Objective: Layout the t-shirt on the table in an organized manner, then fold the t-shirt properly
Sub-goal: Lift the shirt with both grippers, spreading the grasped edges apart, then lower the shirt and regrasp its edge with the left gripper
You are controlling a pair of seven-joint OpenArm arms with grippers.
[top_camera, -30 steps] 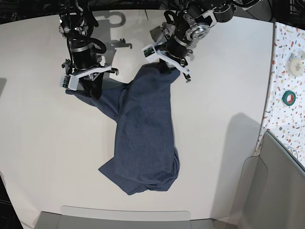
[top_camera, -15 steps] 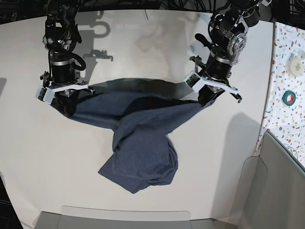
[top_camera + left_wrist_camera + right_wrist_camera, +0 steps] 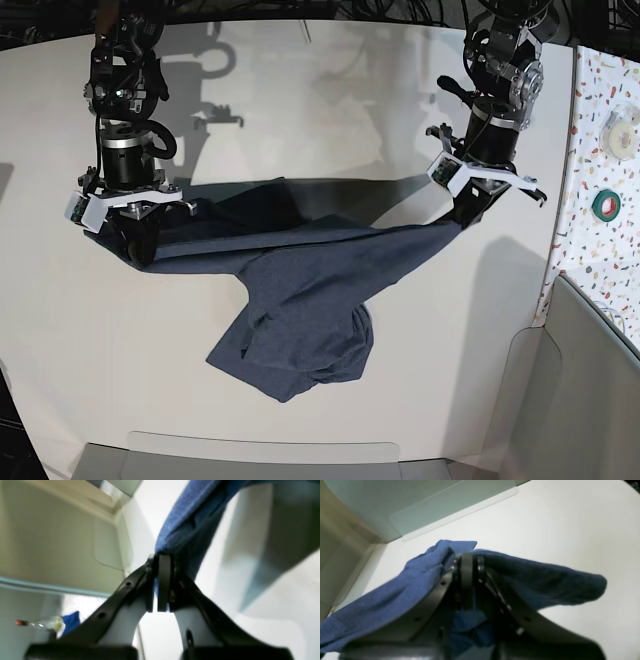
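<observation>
Now, shirt (image 3: 300,290): stretched above the table (image 3: 80,330), lower part bunched toward the near edge.
Fingers: left (image 3: 160,582) and right (image 3: 467,580) clamped on shirt edges.
Handling: soft, limp; best held at corners.

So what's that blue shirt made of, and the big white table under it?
The t-shirt looks like soft heathered knit, maybe cotton: it sags and drapes between the two grippers, with a fuzzy weave visible up close. The table seems a hard, smooth matte white board, showing soft shadows without glare; its exact material is unclear.
</observation>
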